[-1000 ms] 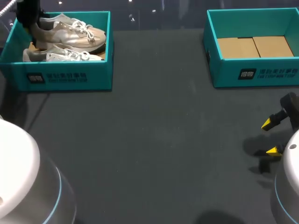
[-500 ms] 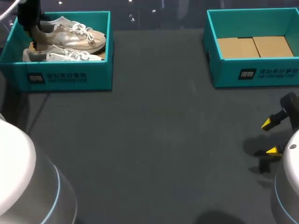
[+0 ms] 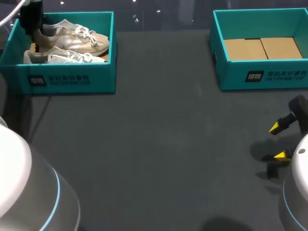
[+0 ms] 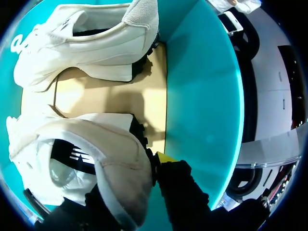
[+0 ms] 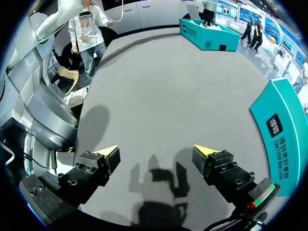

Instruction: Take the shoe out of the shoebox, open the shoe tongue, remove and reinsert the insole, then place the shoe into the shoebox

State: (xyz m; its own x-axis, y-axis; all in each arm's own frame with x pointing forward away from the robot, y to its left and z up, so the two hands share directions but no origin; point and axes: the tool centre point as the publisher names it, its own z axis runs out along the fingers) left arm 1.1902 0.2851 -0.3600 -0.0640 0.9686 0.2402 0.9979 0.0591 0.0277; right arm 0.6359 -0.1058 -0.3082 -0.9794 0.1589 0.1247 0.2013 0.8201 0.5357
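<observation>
Left wrist view: left gripper (image 4: 144,173) pinches shoe (image 4: 108,149) heel inside shoebox (image 4: 202,96).

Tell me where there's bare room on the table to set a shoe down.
The widest bare patch is the table between the left box and right box, reaching to the open right hand. The right box's floor is bare too. The left box is crowded: a near shoe, and the left hand shut on the far shoe.

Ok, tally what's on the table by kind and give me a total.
Shoes: 2
Shoeboxes: 2
Total: 4
</observation>
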